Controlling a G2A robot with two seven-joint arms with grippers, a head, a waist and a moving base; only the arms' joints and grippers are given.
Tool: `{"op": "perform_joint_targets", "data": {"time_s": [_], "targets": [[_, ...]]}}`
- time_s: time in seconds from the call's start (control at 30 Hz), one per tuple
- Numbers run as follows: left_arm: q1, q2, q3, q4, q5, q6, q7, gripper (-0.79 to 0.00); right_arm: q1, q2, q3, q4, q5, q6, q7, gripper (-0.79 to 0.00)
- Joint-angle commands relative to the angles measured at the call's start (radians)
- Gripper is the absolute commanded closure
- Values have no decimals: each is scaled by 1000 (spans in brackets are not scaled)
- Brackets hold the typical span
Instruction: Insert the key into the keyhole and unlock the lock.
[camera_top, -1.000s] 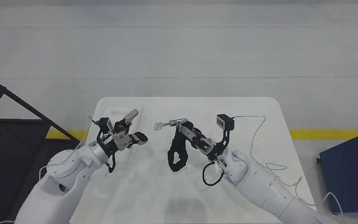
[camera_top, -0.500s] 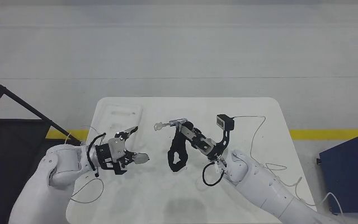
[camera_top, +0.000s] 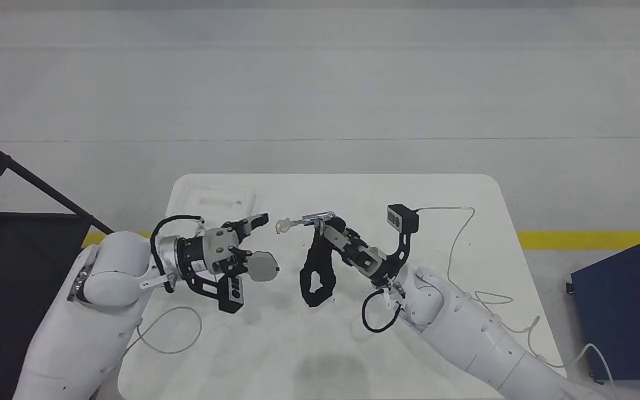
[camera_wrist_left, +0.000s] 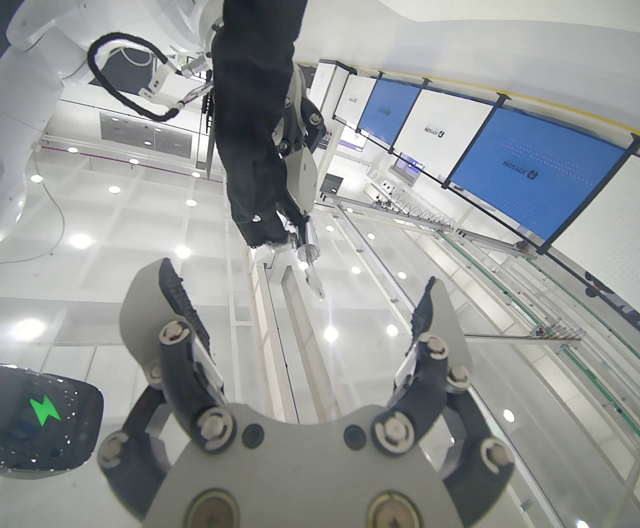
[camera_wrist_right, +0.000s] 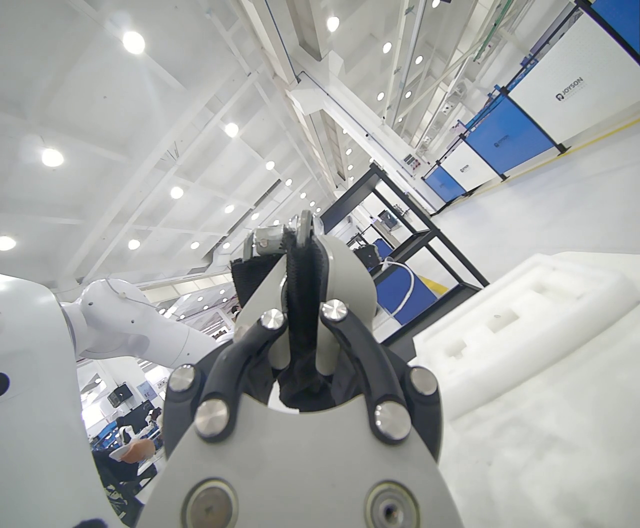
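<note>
Looking down from above, the left gripper (camera_top: 260, 242) hangs wide open over the table (camera_top: 450, 200), just left of the key (camera_top: 284, 226). The key juts from the lock (camera_top: 318, 213), which the right gripper (camera_top: 321, 224) holds up. From the left wrist, the key (camera_wrist_left: 315, 284) lies between and beyond the spread fingers (camera_wrist_left: 167, 295), apart from both; whether it is seated in the keyhole I cannot tell. From the right wrist, the jaws are clamped on the lock's black strap (camera_wrist_right: 300, 310), with a foam tray (camera_wrist_right: 525, 320) on the table beyond. To my eye the job now is to centre the key's flat head between the pads, close on its faces, and hold the lock steady.
</note>
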Motion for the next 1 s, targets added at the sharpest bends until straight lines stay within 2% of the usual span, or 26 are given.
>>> {"op": "perform_joint_targets", "data": {"time_s": [0.0, 0.2, 0.97], "targets": [[-14, -1, 16, 10, -11, -10, -5, -773, 0, 0, 0, 0, 0, 0, 0, 0], [-43, -7, 73, 40, -53, -30, -37, -785, 0, 0, 0, 0, 0, 0, 0, 0], [-43, -7, 73, 40, -53, -30, -37, -785, 0, 0, 0, 0, 0, 0, 0, 0]]}}
